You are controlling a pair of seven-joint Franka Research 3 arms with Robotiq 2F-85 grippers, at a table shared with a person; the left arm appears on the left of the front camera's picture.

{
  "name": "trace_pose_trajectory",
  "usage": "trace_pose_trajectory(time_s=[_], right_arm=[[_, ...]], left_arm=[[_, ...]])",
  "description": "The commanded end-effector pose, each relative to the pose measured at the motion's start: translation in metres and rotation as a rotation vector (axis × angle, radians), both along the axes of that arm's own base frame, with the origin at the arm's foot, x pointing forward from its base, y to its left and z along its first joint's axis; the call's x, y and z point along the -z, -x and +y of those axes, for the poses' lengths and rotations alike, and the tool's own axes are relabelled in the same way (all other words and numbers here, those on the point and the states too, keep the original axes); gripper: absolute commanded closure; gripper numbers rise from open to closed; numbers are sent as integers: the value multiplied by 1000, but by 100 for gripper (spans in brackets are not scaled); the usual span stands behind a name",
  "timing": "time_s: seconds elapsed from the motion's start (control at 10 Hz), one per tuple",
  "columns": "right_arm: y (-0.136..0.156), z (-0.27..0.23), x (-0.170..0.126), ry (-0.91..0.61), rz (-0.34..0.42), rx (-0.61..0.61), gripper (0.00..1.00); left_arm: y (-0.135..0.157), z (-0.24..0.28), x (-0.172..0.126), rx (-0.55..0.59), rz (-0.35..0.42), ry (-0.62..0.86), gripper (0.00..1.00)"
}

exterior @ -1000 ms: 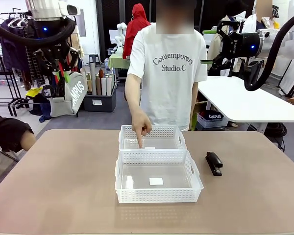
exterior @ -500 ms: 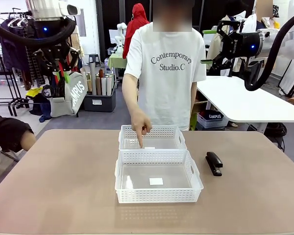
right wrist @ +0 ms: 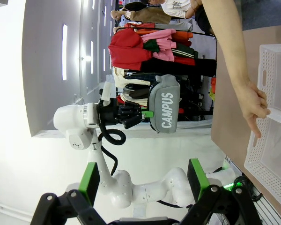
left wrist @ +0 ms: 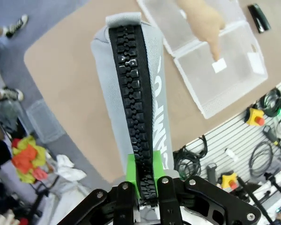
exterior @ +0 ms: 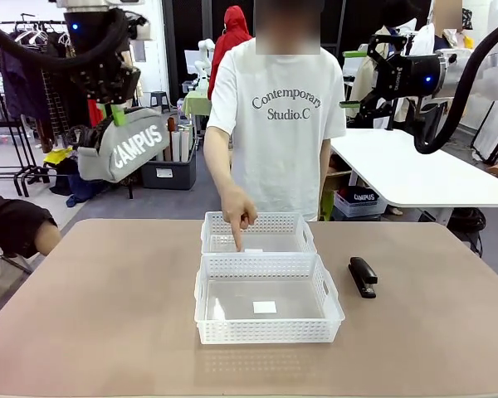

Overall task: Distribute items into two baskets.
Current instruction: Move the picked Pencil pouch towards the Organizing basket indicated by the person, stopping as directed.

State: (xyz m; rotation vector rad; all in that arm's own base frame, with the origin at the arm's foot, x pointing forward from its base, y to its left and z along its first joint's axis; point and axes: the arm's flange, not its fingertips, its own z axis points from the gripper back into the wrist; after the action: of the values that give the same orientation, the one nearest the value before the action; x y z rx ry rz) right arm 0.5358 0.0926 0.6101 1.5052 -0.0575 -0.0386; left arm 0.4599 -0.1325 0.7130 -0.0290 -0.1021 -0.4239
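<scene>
High at the left, my left gripper (exterior: 112, 112) is shut on the zipper edge of the grey CAMPUS pouch (exterior: 124, 145), which hangs tilted in the air beyond the table's left corner. In the left wrist view the fingers (left wrist: 145, 180) pinch the pouch (left wrist: 136, 93) at its black zipper. Two white baskets stand mid-table, the far basket (exterior: 295, 222) touching the near basket (exterior: 270, 332). The black stapler (exterior: 363, 276) lies on the table right of the near basket. My right gripper (exterior: 351, 80) is open and raised at the upper right, its jaws (right wrist: 143, 183) holding nothing.
A person stands at the far side, and their hand (exterior: 239, 217) points a finger down into the far basket. Each basket bottom carries a small white label. A white table (exterior: 415, 170) stands behind on the right. Crates and clothes racks fill the back left.
My left gripper has risen and turned, swinging the pouch so that its CAMPUS side faces the front view more. The person's pointing hand and my right arm have stayed put.
</scene>
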Motion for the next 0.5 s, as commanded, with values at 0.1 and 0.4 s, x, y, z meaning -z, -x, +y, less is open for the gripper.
trace_pose_trajectory(time_s=[0.1, 0.4], right_arm=[[0, 0, -1, 0, -2, 3, 0], [0, 0, -1, 0, -2, 3, 0]], left_arm=[[-12, -40, -14, 234, -105, -61, 100], [-10, -84, -13, 430, -152, -92, 100]])
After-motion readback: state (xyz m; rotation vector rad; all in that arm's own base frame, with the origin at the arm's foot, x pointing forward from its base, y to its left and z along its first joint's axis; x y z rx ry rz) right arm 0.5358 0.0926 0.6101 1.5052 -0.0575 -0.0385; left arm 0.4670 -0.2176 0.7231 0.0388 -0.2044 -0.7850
